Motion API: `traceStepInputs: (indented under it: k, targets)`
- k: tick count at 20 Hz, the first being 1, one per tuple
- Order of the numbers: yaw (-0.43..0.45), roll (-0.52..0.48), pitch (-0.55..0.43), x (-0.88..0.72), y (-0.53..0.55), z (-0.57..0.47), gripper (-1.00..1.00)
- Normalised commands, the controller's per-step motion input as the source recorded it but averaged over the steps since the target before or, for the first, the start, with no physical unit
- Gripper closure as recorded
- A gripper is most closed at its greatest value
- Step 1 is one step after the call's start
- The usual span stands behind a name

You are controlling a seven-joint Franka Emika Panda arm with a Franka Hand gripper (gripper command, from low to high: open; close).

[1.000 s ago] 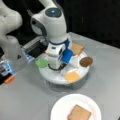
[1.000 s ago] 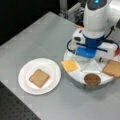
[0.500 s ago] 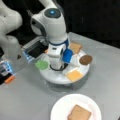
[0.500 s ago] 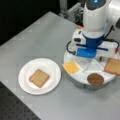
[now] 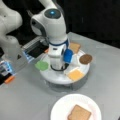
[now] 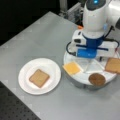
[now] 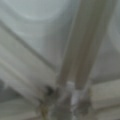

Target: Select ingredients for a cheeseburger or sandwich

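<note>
Gripper [image 5: 58, 67] is down over the middle of the white segmented tray [image 5: 53, 77], in both front views [image 6: 88, 60]. The arm's wrist body hides the fingers, so can't tell how far they're open or whether they hold anything. Wrist view is just pale tray ribs up close, possibly the centre hub; nothing else readable.

Ingredients around the gripper, on the tray:
- green lettuce [image 5: 41, 65] just left of it in a front view, at the tray's left edge
- orange cheese square [image 5: 75, 74] near-right of it in a front view; in a front view it sits at the tray's left-near side [image 6: 72, 68]
- brown patty [image 5: 85, 59] to its right in a front view; at the tray's near rim in a front view [image 6: 97, 79]
- bread square on the tray [image 5: 74, 47] beyond it in a front view; far right in a front view [image 6: 113, 65]

Second bread square [image 6: 39, 78] lies alone on the white paper plate [image 6: 52, 67], well apart from the gripper; same in a front view [image 5: 79, 113], plate [image 5: 61, 106] near the bottom.

Surface: grey tabletop [image 6: 37, 35]. Background dark. A blue-lit box [image 5: 33, 51] sits left of the tray; white arm base [image 5: 8, 37] at far left.
</note>
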Motion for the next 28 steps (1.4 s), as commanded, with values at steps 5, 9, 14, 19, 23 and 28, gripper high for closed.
traceStepInputs:
  k: [5, 9, 14, 19, 23, 28]
  targets:
    - [0.216, 0.032, -0.129, -0.15, -0.02, -0.13, -1.0]
    - [0.283, 0.007, -0.119, -0.11, -0.03, -0.09, -1.0]
    - [0.264, 0.003, -0.099, -0.09, -0.02, -0.03, -1.0]
    - [0.24, 0.035, -0.044, -0.12, -0.02, 0.03, -1.0]
    - [0.249, 0.067, -0.011, -0.1, -0.05, 0.05, -1.0]
    - [0.243, 0.084, -0.016, -0.02, -0.1, 0.01, -1.0]
